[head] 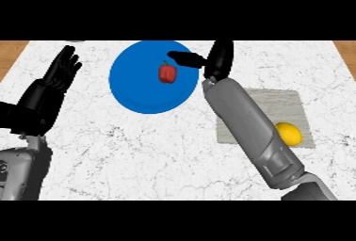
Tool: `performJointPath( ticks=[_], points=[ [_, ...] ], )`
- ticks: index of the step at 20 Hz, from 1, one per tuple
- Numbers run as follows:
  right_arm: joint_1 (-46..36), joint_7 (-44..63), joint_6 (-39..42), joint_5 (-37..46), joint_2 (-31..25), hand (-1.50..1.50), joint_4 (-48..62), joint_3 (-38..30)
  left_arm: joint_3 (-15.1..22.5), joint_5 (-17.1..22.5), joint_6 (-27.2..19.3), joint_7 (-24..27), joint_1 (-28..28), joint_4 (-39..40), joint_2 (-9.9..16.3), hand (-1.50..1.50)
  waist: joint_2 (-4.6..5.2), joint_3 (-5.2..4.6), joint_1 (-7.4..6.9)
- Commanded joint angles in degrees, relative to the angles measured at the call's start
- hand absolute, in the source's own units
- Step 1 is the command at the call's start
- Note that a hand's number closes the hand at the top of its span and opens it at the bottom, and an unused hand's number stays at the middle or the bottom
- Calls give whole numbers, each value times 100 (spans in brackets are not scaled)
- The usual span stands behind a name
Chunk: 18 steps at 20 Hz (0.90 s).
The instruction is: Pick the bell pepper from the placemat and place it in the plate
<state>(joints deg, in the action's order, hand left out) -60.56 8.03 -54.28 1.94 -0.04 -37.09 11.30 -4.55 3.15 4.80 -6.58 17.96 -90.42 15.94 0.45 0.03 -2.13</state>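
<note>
A red bell pepper (167, 73) lies on the blue plate (135, 87), a little right of the plate's middle. My right hand (215, 59) hovers over the plate's right rim, just right of the pepper and apart from it, fingers straight and thumb pointing left, holding nothing. The grey placemat (285, 103) lies to the right, partly hidden under my right forearm. My left hand (52, 80) rests open at the left, fingers up.
A yellow lemon (288, 133) sits on the placemat's lower right part. The white marble counter (139, 150) spreads across the view, with wooden edges at the far top corners.
</note>
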Motion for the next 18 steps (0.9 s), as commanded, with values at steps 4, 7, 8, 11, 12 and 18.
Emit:
performJointPath(
  ticks=[4,7,8,11,12,18],
  points=[
    [1200,-593,614,-22,-327,-150,-863,7,56,-242,-204,-8,-503,-476,-159,0,-53,-1,193],
    [1613,-329,860,133,-608,-150,-1505,127,-205,-14,105,99,-279,-17,20,0,-53,-3,237],
    [2006,-327,799,208,-593,-150,-1772,277,-232,-87,14,179,-156,157,-8,0,-58,-4,270],
    [2422,87,1093,263,-1099,-150,-2778,312,-275,1,-17,-373,-219,-468,67,0,-78,-3,273],
    [2598,470,1107,467,-1200,-150,-3153,516,-165,-236,-110,49,-138,48,-89,0,-74,-5,309],
    [3318,450,1157,929,-1413,-150,-3788,363,-218,-128,61,28,-182,-74,-123,0,-54,-4,240]
  ],
)
